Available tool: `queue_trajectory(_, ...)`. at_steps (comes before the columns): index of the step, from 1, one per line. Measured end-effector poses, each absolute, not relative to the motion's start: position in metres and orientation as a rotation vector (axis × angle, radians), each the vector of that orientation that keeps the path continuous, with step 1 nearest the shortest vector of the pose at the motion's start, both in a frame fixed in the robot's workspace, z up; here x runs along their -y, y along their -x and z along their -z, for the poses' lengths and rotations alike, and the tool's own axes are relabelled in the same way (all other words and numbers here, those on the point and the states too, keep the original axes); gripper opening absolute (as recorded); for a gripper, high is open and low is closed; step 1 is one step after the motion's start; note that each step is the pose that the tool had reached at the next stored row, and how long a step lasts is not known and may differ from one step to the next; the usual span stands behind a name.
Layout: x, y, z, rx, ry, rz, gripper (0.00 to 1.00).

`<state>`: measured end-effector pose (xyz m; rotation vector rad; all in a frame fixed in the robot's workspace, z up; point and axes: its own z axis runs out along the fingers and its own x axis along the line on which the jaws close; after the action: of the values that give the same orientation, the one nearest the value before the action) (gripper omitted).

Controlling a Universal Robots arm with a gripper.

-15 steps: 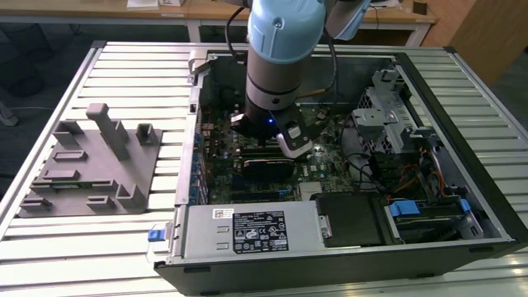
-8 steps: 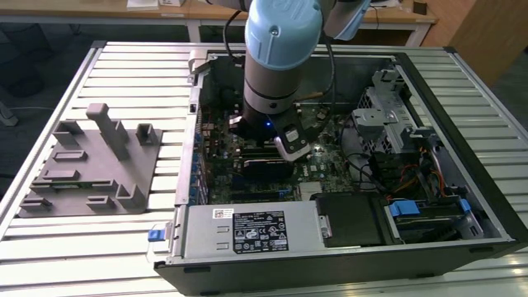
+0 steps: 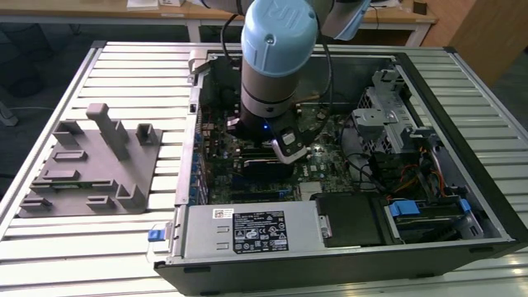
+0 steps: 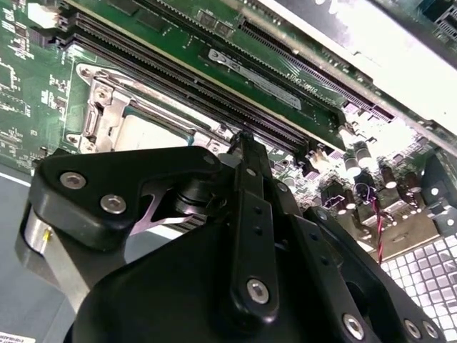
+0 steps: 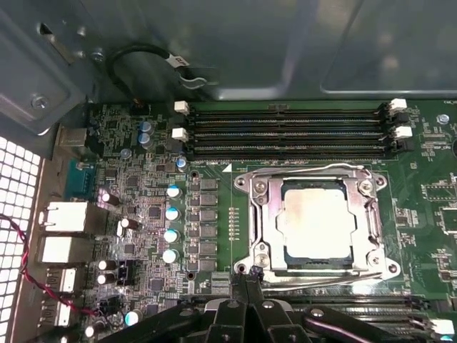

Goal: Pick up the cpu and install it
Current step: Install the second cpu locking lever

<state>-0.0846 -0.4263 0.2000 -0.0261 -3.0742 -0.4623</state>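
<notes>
The cpu (image 5: 318, 218), a pale silvery square chip, lies flat in the socket on the green motherboard, ringed by the metal socket frame (image 5: 250, 214). In the second wrist view a corner of the cpu (image 4: 153, 132) shows past the gripper's black linkage. My gripper (image 5: 248, 274) hovers just off the socket's edge, beside the chip and not touching it. Its fingertips (image 5: 251, 280) are pressed together, shut, with nothing between them. In the exterior view the arm (image 3: 272, 68) reaches down into the open computer case (image 3: 462, 80), over the middle of the board.
Memory slots (image 5: 285, 132) run along the socket's far side. Capacitors and rear ports (image 5: 68, 218) stand by the case wall. A power supply (image 3: 247, 232), a drive cage (image 3: 387, 117) and cables crowd the case. A grey tray with posts (image 3: 91, 164) sits at the exterior view's left.
</notes>
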Motion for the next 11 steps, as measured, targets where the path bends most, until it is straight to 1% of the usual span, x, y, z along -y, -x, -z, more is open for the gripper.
queue_trajectory(6, 0.4263, 0.0853, -0.1959, 3.067, 0.026, 0.509, 0.11)
queue_trajectory(11, 0.4263, 0.0853, -0.1912, 3.062, 0.025, 0.534, 0.11)
